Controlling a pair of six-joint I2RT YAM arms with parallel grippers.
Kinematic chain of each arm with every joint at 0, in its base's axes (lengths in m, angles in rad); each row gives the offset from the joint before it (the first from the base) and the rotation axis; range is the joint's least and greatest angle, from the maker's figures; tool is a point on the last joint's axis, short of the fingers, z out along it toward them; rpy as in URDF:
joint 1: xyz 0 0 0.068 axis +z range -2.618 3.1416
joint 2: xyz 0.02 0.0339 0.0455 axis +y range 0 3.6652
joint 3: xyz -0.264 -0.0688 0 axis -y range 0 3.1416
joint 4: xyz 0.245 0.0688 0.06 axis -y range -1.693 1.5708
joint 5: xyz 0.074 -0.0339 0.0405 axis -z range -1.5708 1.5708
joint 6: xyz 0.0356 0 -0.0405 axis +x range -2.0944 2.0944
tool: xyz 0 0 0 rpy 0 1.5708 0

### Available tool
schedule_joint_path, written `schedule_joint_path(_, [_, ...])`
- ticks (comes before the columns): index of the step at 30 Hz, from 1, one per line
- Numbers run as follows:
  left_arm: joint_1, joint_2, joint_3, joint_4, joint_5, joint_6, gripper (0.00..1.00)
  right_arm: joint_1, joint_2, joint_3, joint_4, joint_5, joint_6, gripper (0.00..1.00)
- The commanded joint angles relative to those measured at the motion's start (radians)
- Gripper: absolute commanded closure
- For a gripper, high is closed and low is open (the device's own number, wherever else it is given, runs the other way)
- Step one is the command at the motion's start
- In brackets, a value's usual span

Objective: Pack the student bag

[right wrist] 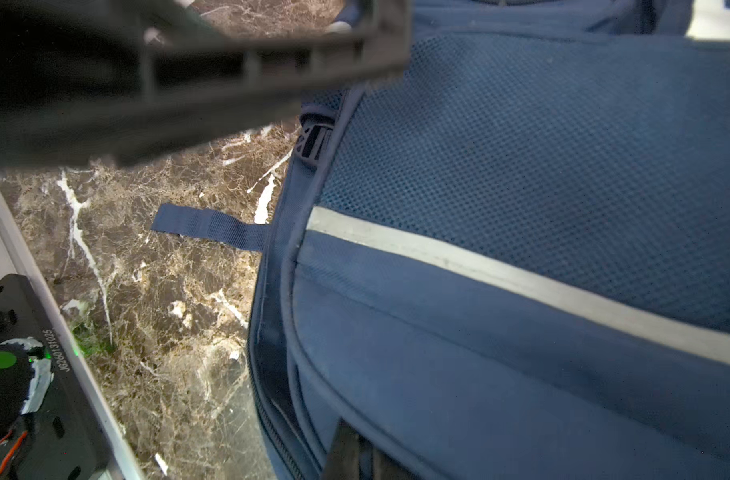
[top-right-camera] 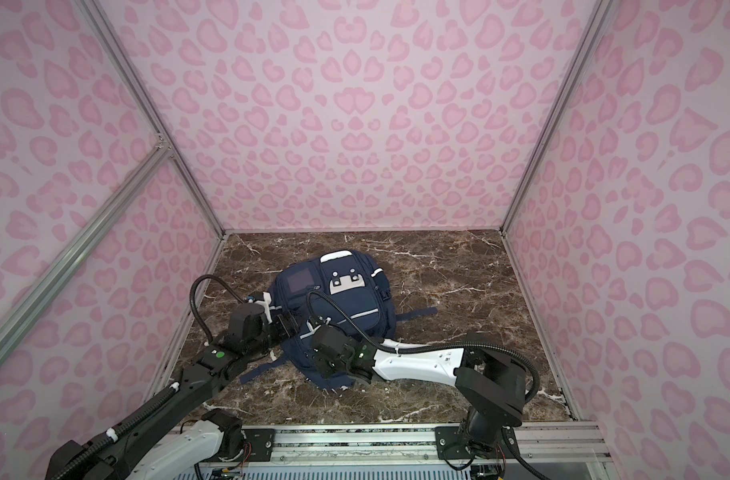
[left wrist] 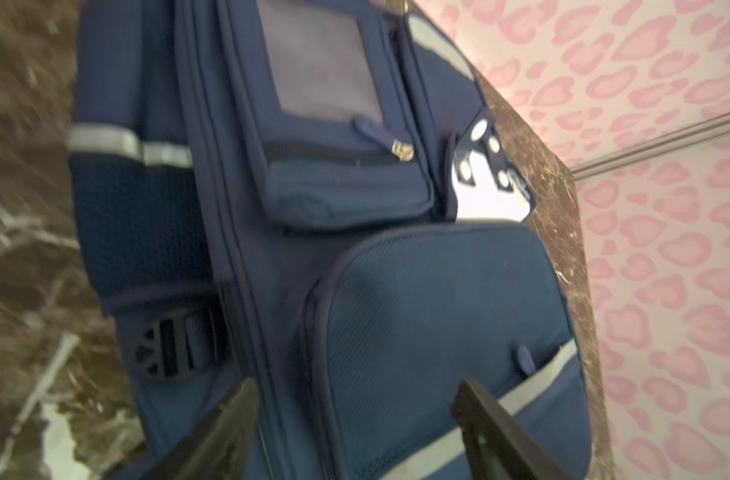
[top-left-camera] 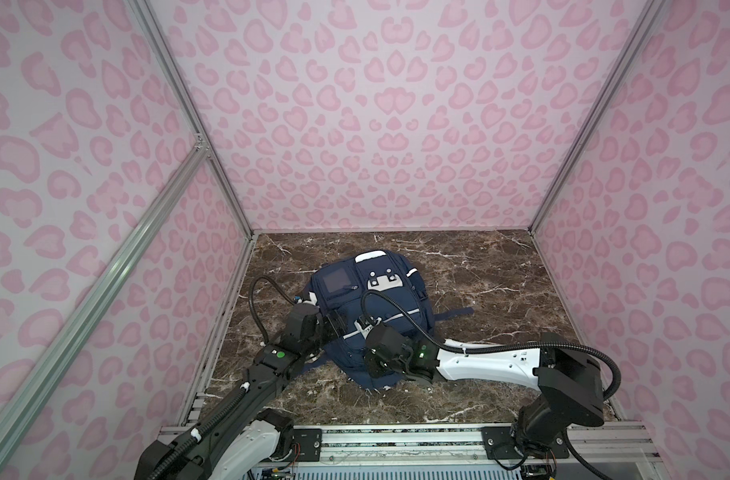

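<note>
The student bag (top-left-camera: 371, 299) (top-right-camera: 338, 299) is navy blue with white stripes and lies flat, front pockets up, in the middle of the marble table. My left gripper (top-left-camera: 334, 326) (top-right-camera: 290, 326) is at the bag's left side. In the left wrist view the left gripper (left wrist: 357, 386) stands open above the front pocket (left wrist: 417, 311), its fingers holding nothing. My right gripper (top-left-camera: 376, 370) (top-right-camera: 328, 368) is at the bag's near edge. In the right wrist view the right gripper (right wrist: 357, 444) is shut, with a thin strip of the bag's fabric (right wrist: 521, 166) between its fingers.
The brown marble table (top-left-camera: 500, 291) is boxed in by pink patterned walls on three sides. A loose strap (top-left-camera: 455, 313) (right wrist: 209, 226) trails from the bag onto the table. A metal rail (top-left-camera: 396, 440) runs along the front edge, where both arm bases are mounted.
</note>
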Motion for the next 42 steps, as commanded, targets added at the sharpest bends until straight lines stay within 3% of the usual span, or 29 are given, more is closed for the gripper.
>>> schedule_joint_path(1, [-0.021,-0.03,-0.035,0.103,0.094,-0.113,0.18,-0.002,-0.008,-0.018,0.058,-0.009,0.018,1.0])
schedule_joint_path(5, [-0.031,-0.002,-0.056,0.16,0.09,-0.141,0.15,0.006,-0.013,-0.035,0.089,-0.033,0.014,1.0])
schedule_joint_path(8, [-0.047,0.068,-0.049,0.228,0.132,-0.154,0.47,0.006,-0.02,-0.031,0.071,-0.022,0.01,1.0])
schedule_joint_path(10, [-0.047,0.093,-0.017,0.169,0.127,-0.121,0.75,-0.005,-0.04,-0.041,0.03,0.011,0.01,1.0])
schedule_joint_path(12, [-0.044,0.081,-0.004,0.106,0.092,-0.082,0.96,-0.021,-0.078,-0.077,0.01,0.029,0.007,1.0])
schedule_joint_path(17, [0.006,0.033,0.003,0.016,0.089,-0.031,0.96,-0.109,-0.182,-0.192,-0.09,0.096,-0.005,1.0])
schedule_joint_path(21, [0.039,0.035,0.005,-0.008,0.114,-0.002,0.96,-0.253,-0.253,-0.264,-0.14,0.136,-0.054,1.0])
schedule_joint_path(24, [0.066,0.048,0.003,-0.006,0.121,0.015,0.96,-0.389,-0.262,-0.239,-0.201,0.116,-0.091,1.0])
schedule_joint_path(27, [0.076,0.088,0.015,0.021,0.123,0.021,0.96,-0.443,-0.291,-0.236,-0.181,0.047,-0.123,1.0])
schedule_joint_path(30, [0.079,0.143,0.057,0.027,0.104,0.04,0.96,-0.416,-0.305,-0.22,-0.21,-0.001,-0.135,1.0])
schedule_joint_path(34, [0.114,0.221,0.153,0.032,0.047,0.076,0.96,-0.3,-0.331,-0.209,-0.246,-0.022,-0.133,1.0])
schedule_joint_path(37, [0.152,0.315,0.25,0.047,0.07,0.088,0.95,-0.227,-0.316,-0.2,-0.187,-0.103,-0.11,1.0])
schedule_joint_path(42, [0.154,0.397,0.376,0.002,-0.018,0.12,0.65,-0.15,-0.218,-0.102,-0.135,-0.1,-0.083,1.0])
